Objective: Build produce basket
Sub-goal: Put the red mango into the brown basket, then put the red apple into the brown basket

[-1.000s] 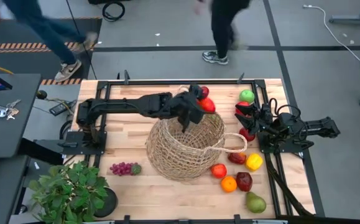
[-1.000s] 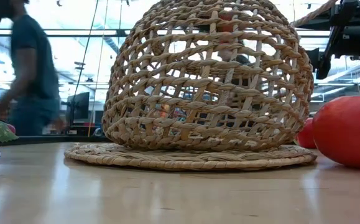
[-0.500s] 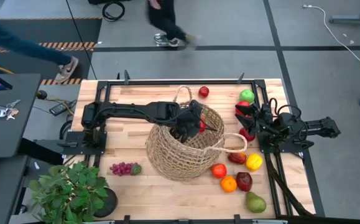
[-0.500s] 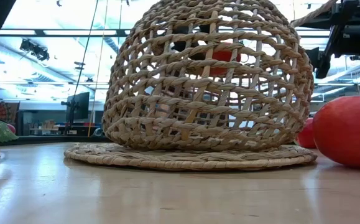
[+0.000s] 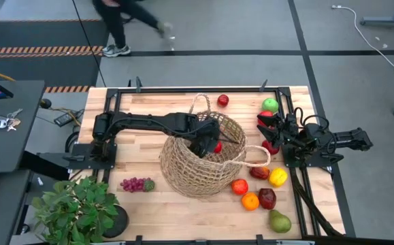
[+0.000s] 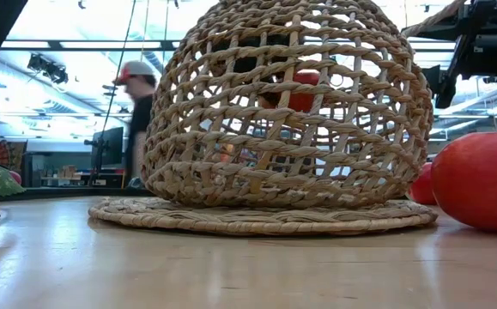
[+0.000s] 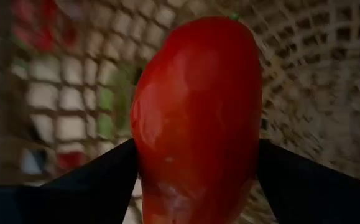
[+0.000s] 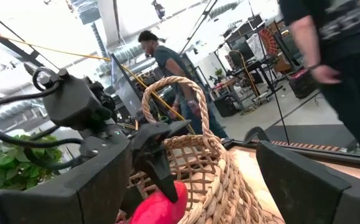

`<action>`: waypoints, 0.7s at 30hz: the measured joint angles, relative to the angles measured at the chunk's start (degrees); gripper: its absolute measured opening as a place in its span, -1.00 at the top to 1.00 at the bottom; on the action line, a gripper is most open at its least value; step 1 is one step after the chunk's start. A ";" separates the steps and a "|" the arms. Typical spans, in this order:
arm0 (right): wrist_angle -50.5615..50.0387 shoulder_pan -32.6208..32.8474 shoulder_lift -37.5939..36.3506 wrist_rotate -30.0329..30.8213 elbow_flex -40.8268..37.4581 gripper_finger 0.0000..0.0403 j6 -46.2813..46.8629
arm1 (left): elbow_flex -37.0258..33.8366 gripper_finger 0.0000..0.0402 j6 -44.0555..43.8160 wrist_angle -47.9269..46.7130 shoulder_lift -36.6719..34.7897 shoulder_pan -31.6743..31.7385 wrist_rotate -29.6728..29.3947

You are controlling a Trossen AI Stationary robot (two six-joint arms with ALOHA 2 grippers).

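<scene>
I have the left gripper (image 5: 212, 144) down inside the basket (image 5: 190, 173) mid-table, its fingers against a red fruit (image 7: 195, 118), apparently just loosening. Next it must drop clear, then I lift out. The wrist view shows that contact; overhead hides it. The right gripper (image 5: 273, 133) waits spread, empty, at the table's right edge.

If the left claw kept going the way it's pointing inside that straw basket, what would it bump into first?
Probably the basket itself: the left gripper, with a red fruit between its fingers, faces the woven inside. Depth is hard to judge.
</scene>
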 joint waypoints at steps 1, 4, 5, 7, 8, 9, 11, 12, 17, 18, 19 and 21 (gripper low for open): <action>-0.07 0.01 0.00 -0.01 0.00 -0.73 0.00 | -0.02 -0.62 -1.10 -0.10 0.03 0.03 0.94; 0.02 -0.01 0.00 -0.05 0.00 -0.73 0.00 | 0.02 -0.80 -5.04 0.20 -0.01 -0.02 2.43; 0.02 0.01 0.00 -0.08 0.00 -0.73 -0.02 | 0.02 -0.87 -6.60 0.11 -0.01 -0.10 2.45; 0.04 0.00 0.00 -0.10 0.00 -0.73 0.00 | 0.02 -0.96 -8.57 0.05 -0.01 -0.18 2.45; 0.02 0.00 0.00 -0.10 0.00 -0.73 0.00 | 0.02 -0.96 -9.01 0.03 -0.01 -0.22 2.27; 0.02 0.01 0.00 -0.12 0.00 -0.73 -0.02 | 0.02 -0.95 -9.41 -0.01 -0.01 -0.34 1.49; 0.02 0.00 0.00 -0.12 0.00 -0.73 0.00 | 0.02 -0.92 -9.77 -0.17 -0.16 -0.46 -0.29; 0.02 0.01 0.00 -0.12 0.00 -0.73 0.00 | 0.15 -0.91 -9.99 -0.37 -0.35 -0.59 -0.99; 0.02 0.01 0.00 -0.14 0.00 -0.73 0.00 | 6.91 -0.90 -16.06 -4.10 -0.56 -0.14 -2.22; 0.02 0.01 0.00 -0.14 0.00 -0.73 0.00 | 8.08 -0.90 -18.14 -3.95 -0.62 0.35 -1.99; 0.02 -0.01 0.00 -0.14 0.00 -0.73 0.00 | 9.39 -0.90 -20.22 -4.04 -0.64 1.03 -1.91; -0.01 0.00 0.00 -0.16 0.00 -0.73 -0.02 | 11.32 -0.89 -24.25 -4.30 -1.31 2.91 -1.94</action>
